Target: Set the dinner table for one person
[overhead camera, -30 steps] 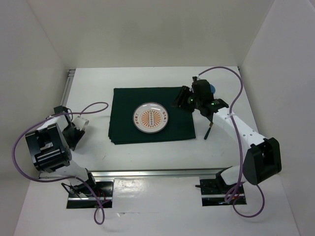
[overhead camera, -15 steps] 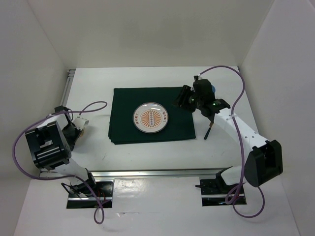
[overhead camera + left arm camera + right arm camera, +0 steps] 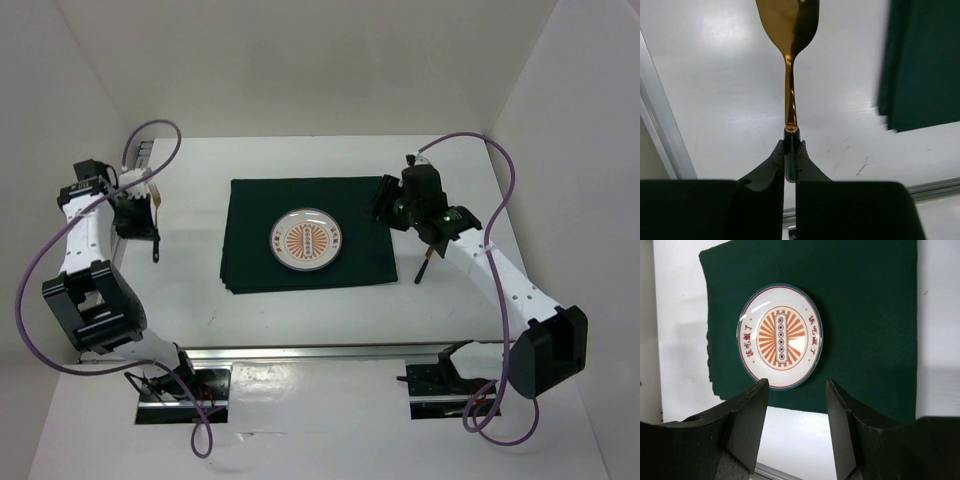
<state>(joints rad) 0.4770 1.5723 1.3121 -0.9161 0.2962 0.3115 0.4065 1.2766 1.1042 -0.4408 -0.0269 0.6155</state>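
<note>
Item: plain white flat rectangular bench (image 3: 200, 170), walled on three sides, spanning the whole work area and carrying a dark green cloth mat (image 3: 255, 270) with a round white plate with an orange sunburst pattern (image 3: 306, 240) at its centre. Left tool (image 3: 791, 150) is pressed together near the middle of a gold-coloured metal utensil with a dark handle (image 3: 790, 95), held above bare bench well left of the mat; right tool (image 3: 797, 385) is spread and empty above the mat's right edge. Hazard: too slight a pinch may let the utensil pivot or slip in transit, dropping it crooked or against the plate.
</note>
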